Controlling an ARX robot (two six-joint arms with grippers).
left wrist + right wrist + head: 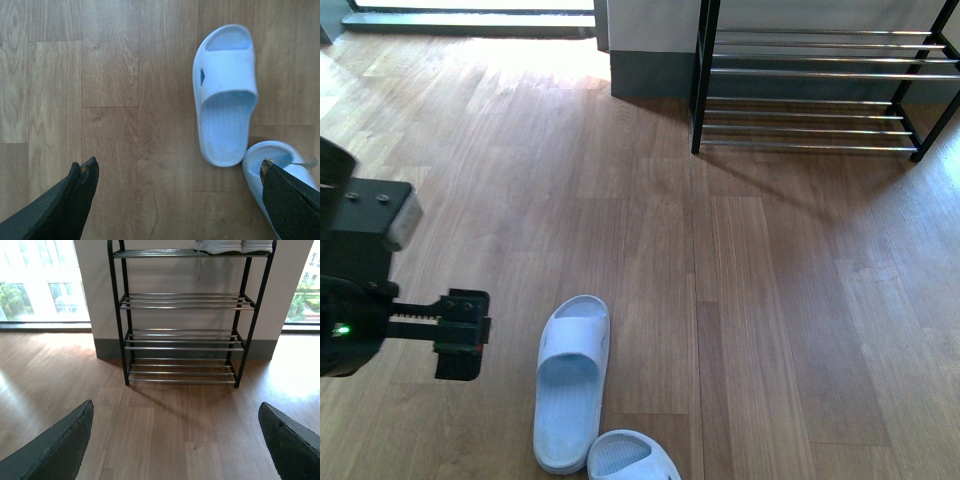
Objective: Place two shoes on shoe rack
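A pale blue slide lies on the wood floor near the front, toe pointing away. A second slide lies partly cut off at the bottom edge. Both show in the left wrist view, the whole one and the other under one finger. My left gripper is open above the floor, left of the slides; in its own view bare floor lies between its jaws. The shoe rack stands at the back right, also in the right wrist view. My right gripper is open, facing the rack. White soles of shoes sit on the rack's top shelf.
A wall with a dark baseboard stands behind the rack. Bright windows flank the wall. Wood floor spreads between the slides and the rack.
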